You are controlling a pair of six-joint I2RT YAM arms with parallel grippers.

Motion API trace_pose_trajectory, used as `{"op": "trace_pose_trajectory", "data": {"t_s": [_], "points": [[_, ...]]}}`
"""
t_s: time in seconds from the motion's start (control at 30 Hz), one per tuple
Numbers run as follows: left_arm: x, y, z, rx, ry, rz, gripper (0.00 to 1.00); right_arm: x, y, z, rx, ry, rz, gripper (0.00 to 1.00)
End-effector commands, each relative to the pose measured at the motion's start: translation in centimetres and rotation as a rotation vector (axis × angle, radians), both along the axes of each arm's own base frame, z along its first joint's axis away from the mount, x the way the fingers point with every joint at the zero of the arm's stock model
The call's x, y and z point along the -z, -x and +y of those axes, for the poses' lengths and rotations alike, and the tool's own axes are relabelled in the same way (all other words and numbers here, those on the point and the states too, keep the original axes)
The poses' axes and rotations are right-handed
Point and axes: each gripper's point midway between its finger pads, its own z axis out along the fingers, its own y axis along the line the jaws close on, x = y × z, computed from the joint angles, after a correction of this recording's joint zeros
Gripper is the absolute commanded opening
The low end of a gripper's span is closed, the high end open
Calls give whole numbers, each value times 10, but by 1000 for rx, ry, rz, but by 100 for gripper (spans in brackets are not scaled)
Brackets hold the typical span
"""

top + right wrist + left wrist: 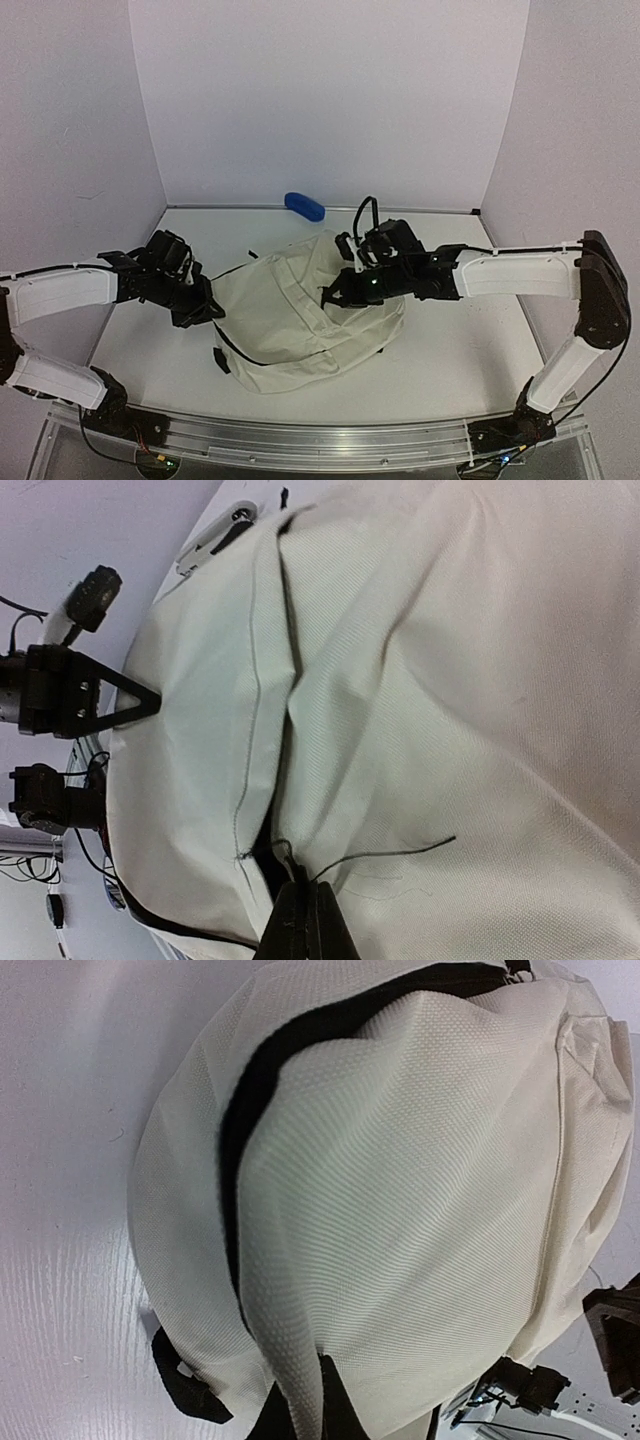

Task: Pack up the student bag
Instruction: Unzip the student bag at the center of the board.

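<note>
Left gripper [212, 310], top view: closed down at the left edge of the student bag [300, 325], forearm reaching in low from the left. Bag is a slumped cream fabric heap at the centre of the table [450, 350], with a black zip line along its near side. Right gripper [330, 296] is shut, tip down on the bag's top, forearm level from a raised elbow at the right. Blue object [304, 206] lies by the back wall, apart from the bag.

Left wrist view: woven cream cloth fills the frame, crossed by a curved black band. A fold narrows between the dark fingers [335, 1410], pinched.

Right wrist view: fingers [320, 930] pressed together at a seam beside a loose black thread. Cannot tell whether cloth is caught.
</note>
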Motion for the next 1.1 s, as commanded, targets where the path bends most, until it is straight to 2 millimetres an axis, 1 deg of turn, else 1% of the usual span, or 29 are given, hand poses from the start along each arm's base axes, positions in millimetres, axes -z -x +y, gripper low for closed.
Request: {"op": "trace_pose_trajectory", "data": {"t_s": [0.0, 0.07, 0.13, 0.23, 0.27, 0.3, 0.33, 0.37, 0.4, 0.43, 0.47, 0.5, 0.53, 0.57, 0.63, 0.67, 0.7, 0.73, 0.77, 0.83, 0.9, 0.97, 1.07], "points": [[-8, -13, 7, 19, -71, -80, 0, -47, -38, 17, 50, -50, -184, 0], [-10, -16, 7, 33, -83, -102, 0, -52, -49, 24, 58, -41, -224, 0], [-12, -18, 8, 45, -94, -118, 0, -52, -59, 30, 64, -27, -250, 0], [-14, -21, 8, 55, -112, -133, 0, -46, -70, 42, 54, -9, -270, 0], [-14, -22, 9, 57, -117, -136, 0, -48, -74, 47, 48, -12, -281, 0], [-15, -24, 9, 56, -127, -142, 1, -44, -76, 52, 38, -9, -278, 0], [-16, -25, 11, 55, -145, -141, 6, -45, -78, 58, 23, -16, -282, 0], [-20, -29, 15, 46, -170, -154, 17, -42, -78, 63, 4, -21, -274, 0], [-26, -32, 16, 44, -185, -169, 31, -43, -78, 67, -7, -28, -275, 0], [-37, -37, 17, 42, -195, -202, 48, -44, -78, 70, -14, -32, -276, 0], [-48, -42, 17, 42, -201, -241, 61, -44, -79, 72, -17, -34, -280, 0], [-59, -46, 16, 41, -200, -279, 69, -44, -80, 74, -19, -33, -281, 0], [-71, -49, 15, 44, -197, -322, 73, -47, -82, 76, -20, -35, -293, 0], [-84, -53, 13, 44, -188, -360, 76, -46, -85, 78, -21, -33, -298, 0], [-104, -58, 8, 45, -166, -421, 78, -51, -91, 85, -22, -42, -318, 0], [-111, -59, 5, 45, -155, -441, 78, -51, -94, 88, -22, -43, -321, 0], [-118, -59, 0, 46, -139, -459, 78, -55, -97, 91, -19, -49, -330, 0], [-123, -59, -5, 49, -122, -473, 79, -54, -100, 93, -12, -47, -333, 0], [-127, -59, -13, 58, -92, -484, 79, -58, -104, 96, -2, -60, -349, 0], [-130, -59, -31, 73, -18, -496, 79, -62, -110, 98, 17, -70, -368, 0], [-130, -56, -53, 108, 85, -498, 79, -61, -116, 99, 39, -70, -382, 0], [-122, -56, -70, 127, 153, -484, 78, -61, -120, 99, 58, -72, -390, 0], [-112, -56, -89, 153, 205, -454, 77, -65, -126, 100, 83, -78, -401, 0]]}}
